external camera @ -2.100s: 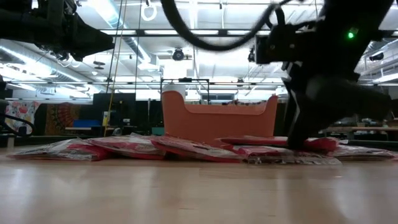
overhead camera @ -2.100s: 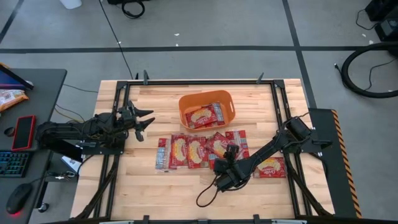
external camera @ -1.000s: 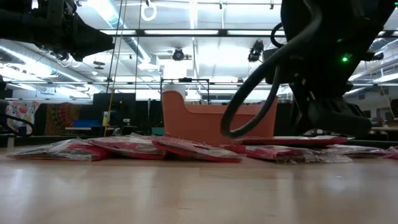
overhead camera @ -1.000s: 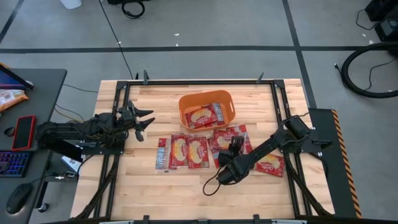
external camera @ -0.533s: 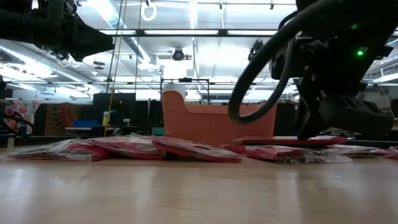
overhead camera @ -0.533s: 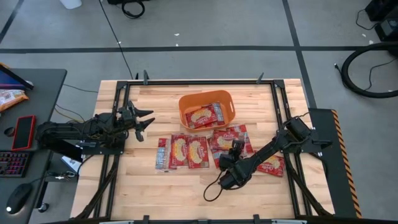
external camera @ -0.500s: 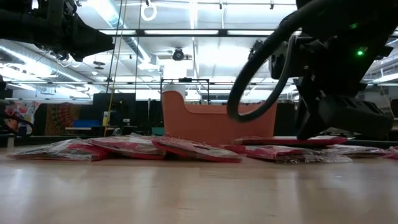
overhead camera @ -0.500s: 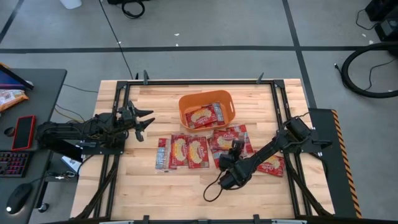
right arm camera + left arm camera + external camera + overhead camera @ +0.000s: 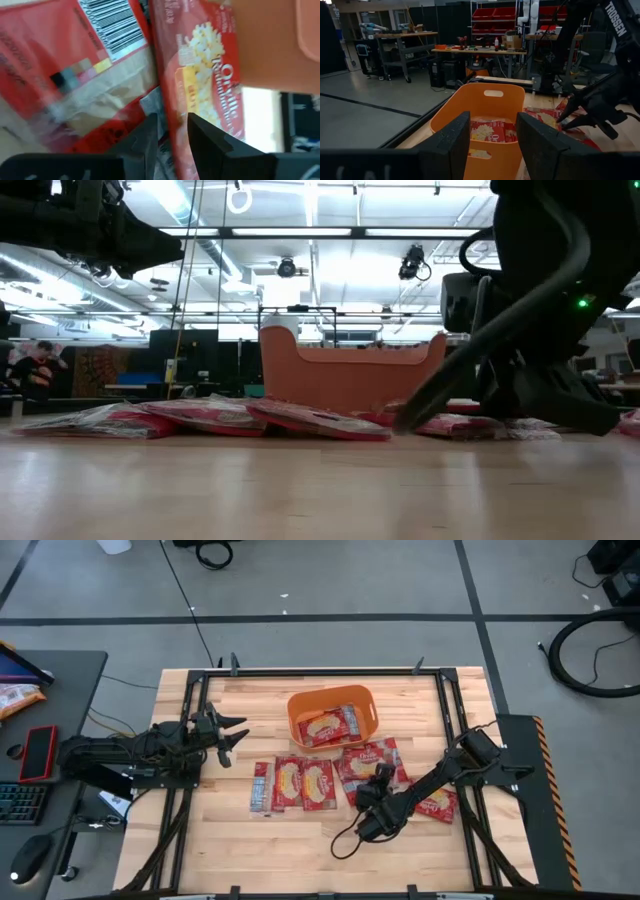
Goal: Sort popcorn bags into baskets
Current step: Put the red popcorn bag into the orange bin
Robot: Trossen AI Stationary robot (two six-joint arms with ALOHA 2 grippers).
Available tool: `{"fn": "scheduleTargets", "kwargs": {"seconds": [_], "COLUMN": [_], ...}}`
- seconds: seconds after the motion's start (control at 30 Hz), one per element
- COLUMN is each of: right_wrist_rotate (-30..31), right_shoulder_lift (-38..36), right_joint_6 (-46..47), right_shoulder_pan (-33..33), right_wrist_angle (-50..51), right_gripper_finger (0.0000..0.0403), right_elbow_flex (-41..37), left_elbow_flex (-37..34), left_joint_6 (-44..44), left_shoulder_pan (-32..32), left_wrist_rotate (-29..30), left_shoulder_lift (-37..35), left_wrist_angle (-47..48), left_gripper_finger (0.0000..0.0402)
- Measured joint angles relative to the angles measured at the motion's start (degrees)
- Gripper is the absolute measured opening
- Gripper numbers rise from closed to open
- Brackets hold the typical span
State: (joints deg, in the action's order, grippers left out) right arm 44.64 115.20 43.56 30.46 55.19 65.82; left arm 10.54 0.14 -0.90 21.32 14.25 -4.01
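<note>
Near the middle of the wooden table [image 9: 240,830], the right gripper [image 9: 381,776] sits low over the row of flat red popcorn bags [image 9: 300,783]. Its fingers [image 9: 150,137] stand narrow, pinching the long edge of one red packet with a yellow popcorn picture [image 9: 200,75], and that packet looks raised off the pile rather than lying flat. The orange plastic tub with the flared rim [image 9: 333,716] waits just beyond the row, toward the table's far edge, with a couple of bags already inside [image 9: 487,131]. Several more packets lie side by side in front of it, and one [image 9: 437,805] rests partly under the right arm.

The step in hand looks like shifting this bag within the row. Done well, that means keeping it low while moving across, since an edge grip lets a flat packet droop and catch the other bags. A neighbouring bag overlaps close by, so a short, gentle move should stop it dragging along.

Over at the table's left edge, the left gripper [image 9: 228,734] hovers with fingers [image 9: 447,142] wide apart and empty, facing the tub.
</note>
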Motion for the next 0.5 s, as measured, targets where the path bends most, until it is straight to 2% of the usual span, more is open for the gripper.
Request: {"fn": "scheduleTargets", "kwargs": {"seconds": [0.2, 0.4, 0.5], "right_wrist_rotate": [5.6, 3.7, 5.0], "right_shoulder_lift": [0.0, 0.0, 0.0], "right_joint_6": [-4.3, -7.1, -8.8], "right_shoulder_pan": [-1.4, -3.7, -4.0], "right_wrist_angle": [0.6, -0.9, -2.1], "right_gripper_finger": [0.0111, 0.0111, 0.0111], "right_elbow_flex": [0.0, 0.0, 0.0], "left_elbow_flex": [0.0, 0.0, 0.0], "left_joint_6": [0.0, 0.0, 0.0], "left_shoulder_pan": [0.0, 0.0, 0.0], "left_wrist_rotate": [0.0, 0.0, 0.0], "left_shoulder_lift": [0.0, 0.0, 0.0], "left_wrist_angle": [0.0, 0.0, 0.0], "left_gripper_finger": [0.0164, 0.0164, 0.0164]}}
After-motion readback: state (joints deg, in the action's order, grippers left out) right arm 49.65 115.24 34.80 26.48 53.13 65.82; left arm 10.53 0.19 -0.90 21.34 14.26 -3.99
